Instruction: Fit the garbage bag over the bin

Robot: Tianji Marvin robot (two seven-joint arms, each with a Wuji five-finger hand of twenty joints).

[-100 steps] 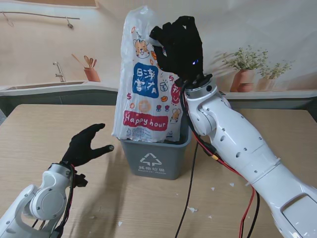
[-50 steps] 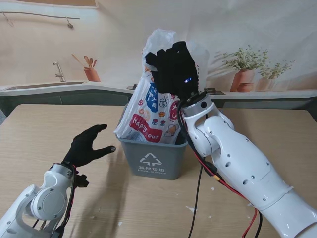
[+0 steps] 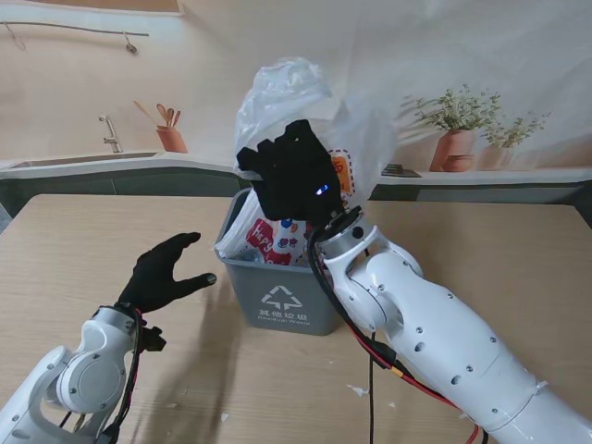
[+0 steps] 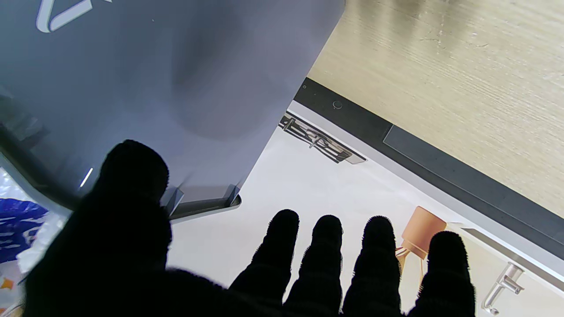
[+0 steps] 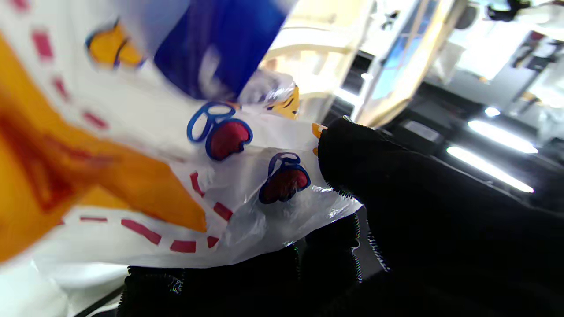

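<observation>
A grey bin [image 3: 282, 294] with a white recycling mark stands in the middle of the table. A printed white plastic bag [image 3: 277, 102] billows over it, its lower part inside the bin. My right hand [image 3: 294, 176], in a black glove, is shut on the bag's upper edge above the bin's mouth; the right wrist view shows the bag [image 5: 132, 176] pinched between thumb and fingers [image 5: 374, 185]. Left of the bin, my left hand [image 3: 165, 272] hovers open, fingers spread, holding nothing. In its wrist view the bin's wall [image 4: 154, 79] is close to the thumb [image 4: 128, 185].
Black and red cables [image 3: 370, 361] trail from the right arm across the table near me. Small white scraps [image 3: 359, 391] lie on the wood near the bin. A counter with a sink and potted plants [image 3: 458, 129] runs behind the table.
My right hand has come down and leftward with the bag, pushing it deeper into the bin; the bag has crumpled and ballooned. The left hand has barely moved.
</observation>
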